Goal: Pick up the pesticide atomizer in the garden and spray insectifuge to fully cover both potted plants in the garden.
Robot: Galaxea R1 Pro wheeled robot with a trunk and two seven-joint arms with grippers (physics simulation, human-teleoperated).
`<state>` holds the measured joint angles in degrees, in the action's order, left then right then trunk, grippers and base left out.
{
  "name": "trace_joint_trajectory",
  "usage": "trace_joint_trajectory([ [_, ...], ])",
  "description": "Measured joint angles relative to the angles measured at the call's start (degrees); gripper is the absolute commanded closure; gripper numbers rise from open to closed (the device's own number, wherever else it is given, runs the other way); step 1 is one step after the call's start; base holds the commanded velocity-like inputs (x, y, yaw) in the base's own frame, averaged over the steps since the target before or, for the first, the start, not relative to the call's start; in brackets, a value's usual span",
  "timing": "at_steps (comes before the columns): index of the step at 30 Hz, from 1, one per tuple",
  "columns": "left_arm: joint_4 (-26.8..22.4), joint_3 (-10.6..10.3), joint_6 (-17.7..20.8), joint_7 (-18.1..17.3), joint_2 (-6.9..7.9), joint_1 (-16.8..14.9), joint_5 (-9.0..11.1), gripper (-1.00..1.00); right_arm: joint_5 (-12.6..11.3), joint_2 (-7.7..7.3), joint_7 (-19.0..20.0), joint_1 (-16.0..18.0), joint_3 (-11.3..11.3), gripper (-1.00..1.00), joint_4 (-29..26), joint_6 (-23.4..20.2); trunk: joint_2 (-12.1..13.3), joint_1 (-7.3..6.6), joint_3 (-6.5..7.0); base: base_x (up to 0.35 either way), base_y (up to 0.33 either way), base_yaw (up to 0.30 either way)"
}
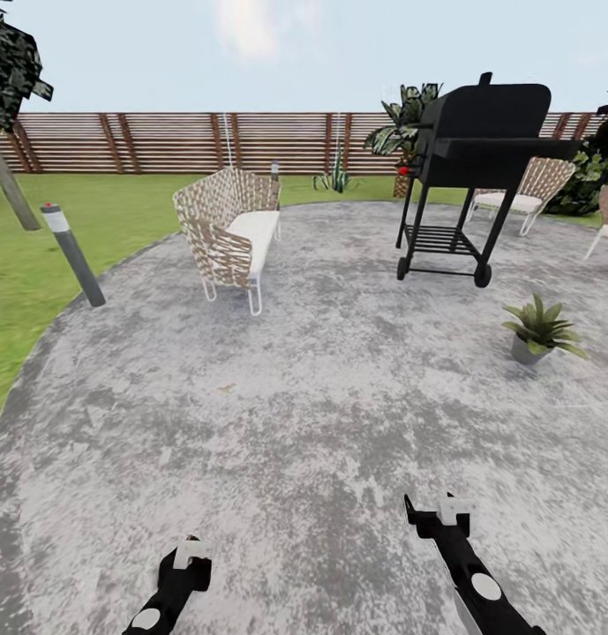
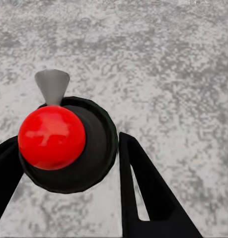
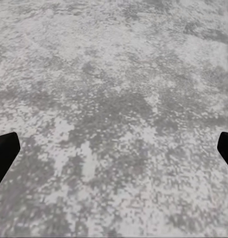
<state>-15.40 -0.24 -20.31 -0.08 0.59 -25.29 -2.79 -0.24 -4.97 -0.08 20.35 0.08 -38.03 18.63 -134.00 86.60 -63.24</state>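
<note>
While the robot stands on the round grey patio (image 1: 295,397), the left gripper (image 2: 69,163) has its fingers (image 2: 143,193) closed around the pesticide atomizer (image 2: 69,144); in the left wrist view its dark round body with the red spot and a pale grey nozzle sits between the two black fingers, touching them. In the head view this gripper is low on the left with a white piece of its own at its tip. The right gripper (image 3: 114,153) holds nothing, and its fingers (image 3: 4,151) are spread wide over bare paving. One potted plant (image 1: 540,328) stands well ahead of the right fingers, on the patio near a black grill (image 1: 476,168). A woven bench (image 1: 228,231) is far ahead of the left fingers, before the slatted fence (image 1: 162,141)
</note>
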Motion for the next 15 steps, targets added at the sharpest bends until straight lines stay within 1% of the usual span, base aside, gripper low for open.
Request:
trace_joint_trajectory([
  [15, 0.02, -0.02, 0.02, 0.0, -0.07, 0.0, 0.0, 1.0, 0.0, -0.01, 0.0, 0.0, 0.0, -1.0, 0.0, 0.0, 0.0, 0.0, 0.94, 0.284, -0.157, -0.236],
])
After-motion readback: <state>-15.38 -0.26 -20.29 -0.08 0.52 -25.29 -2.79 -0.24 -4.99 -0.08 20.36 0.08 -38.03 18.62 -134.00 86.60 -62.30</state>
